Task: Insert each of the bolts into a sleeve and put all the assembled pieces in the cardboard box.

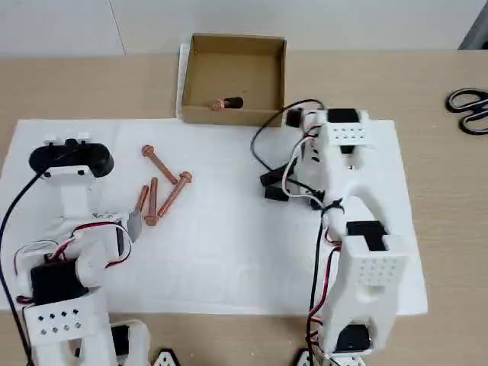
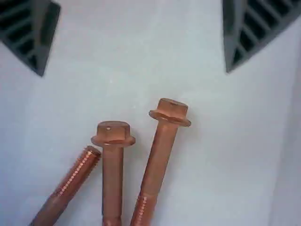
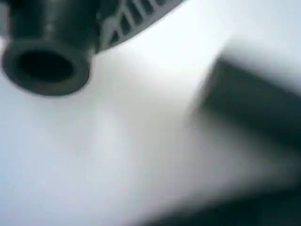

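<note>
My left gripper [image 2: 134, 70] is released, its two dark fingers [image 2: 28, 33] spread wide with bare white sheet [image 1: 229, 259] between them and nothing in their grasp. In the left wrist view three bolts [image 2: 162, 155] lie on the sheet clear of the fingertips: two show flanged heads side by side, and the third shows its threaded end just beside the middle head. From the high view this gripper [image 1: 134, 226] hangs low by the near ends of that cluster. A fourth bolt [image 1: 158, 164] lies a little apart from the others, angled across the sheet on the box side. My right gripper [image 1: 276, 185] sits near the middle of the sheet, below the cardboard box [image 1: 192, 72]. In the right wrist view a black sleeve [image 3: 47, 66] shows its open mouth close against the gripper, but I cannot tell whether I am clenched on it or merely beside it. Another dark shape farther off is too blurred to make out. Inside the box one assembled piece [image 1: 226, 103] rests against the near wall. Scissors [image 1: 467, 109] lie on the table [image 1: 76, 84], well off to the right.
</note>
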You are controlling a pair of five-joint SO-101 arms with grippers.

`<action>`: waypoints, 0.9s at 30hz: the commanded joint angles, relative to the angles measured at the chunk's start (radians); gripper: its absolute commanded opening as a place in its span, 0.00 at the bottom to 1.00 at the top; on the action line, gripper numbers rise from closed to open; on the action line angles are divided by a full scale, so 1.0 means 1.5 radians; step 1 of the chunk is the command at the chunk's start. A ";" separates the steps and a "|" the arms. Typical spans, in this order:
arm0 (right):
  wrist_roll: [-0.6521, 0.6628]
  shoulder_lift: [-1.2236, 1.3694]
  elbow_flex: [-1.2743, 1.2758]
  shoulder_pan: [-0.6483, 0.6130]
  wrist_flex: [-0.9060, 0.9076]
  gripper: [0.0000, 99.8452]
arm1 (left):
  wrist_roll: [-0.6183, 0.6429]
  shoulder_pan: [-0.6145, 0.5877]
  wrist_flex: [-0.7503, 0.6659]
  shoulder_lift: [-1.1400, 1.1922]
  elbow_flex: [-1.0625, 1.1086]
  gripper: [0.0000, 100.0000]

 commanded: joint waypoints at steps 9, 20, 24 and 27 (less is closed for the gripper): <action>0.008 -0.332 -0.049 0.002 0.068 0.00 | -0.001 -0.003 0.055 0.097 -0.142 0.23; 0.007 -0.341 0.019 -0.004 0.071 0.00 | 0.081 0.040 0.054 0.598 -0.469 0.23; 0.007 -0.341 0.034 -0.005 0.071 0.00 | 0.186 0.081 0.062 0.753 -0.588 0.23; 0.007 -0.341 0.034 -0.005 0.071 0.00 | 0.277 0.088 0.081 0.842 -0.661 0.23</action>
